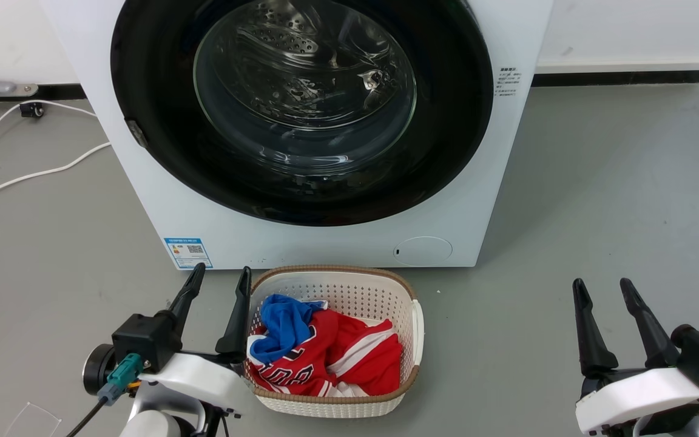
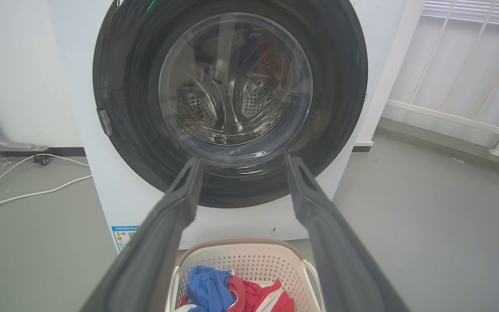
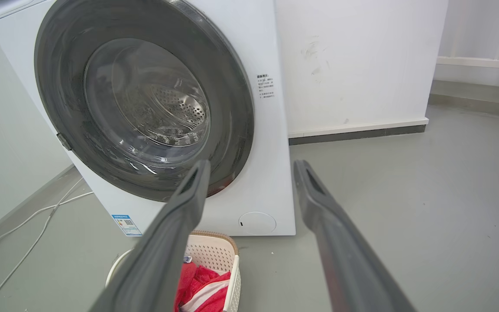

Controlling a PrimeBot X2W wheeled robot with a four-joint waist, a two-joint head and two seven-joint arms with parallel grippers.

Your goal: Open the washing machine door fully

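Grey floor (image 1: 598, 200), white washer (image 1: 325, 243): washing machine door (image 1: 304, 97) shut flush. Left gripper (image 1: 222, 270) and right gripper (image 1: 602, 282) spread wide, empty, well short. Recommend hooking the door's right edge, then swinging fully outward.

The washing machine door (image 2: 124, 99) sat flat against the white machine (image 2: 102, 186), and the steel drum showed through its glass window. The left gripper (image 2: 243, 161) pointed toward the door's lower rim, its dark fingers spread wide with nothing between them. Below stood a pale perforated basket (image 2: 241, 253) holding blue and red clothes (image 2: 232, 292). A white cable (image 2: 28, 195) lay on the grey floor.
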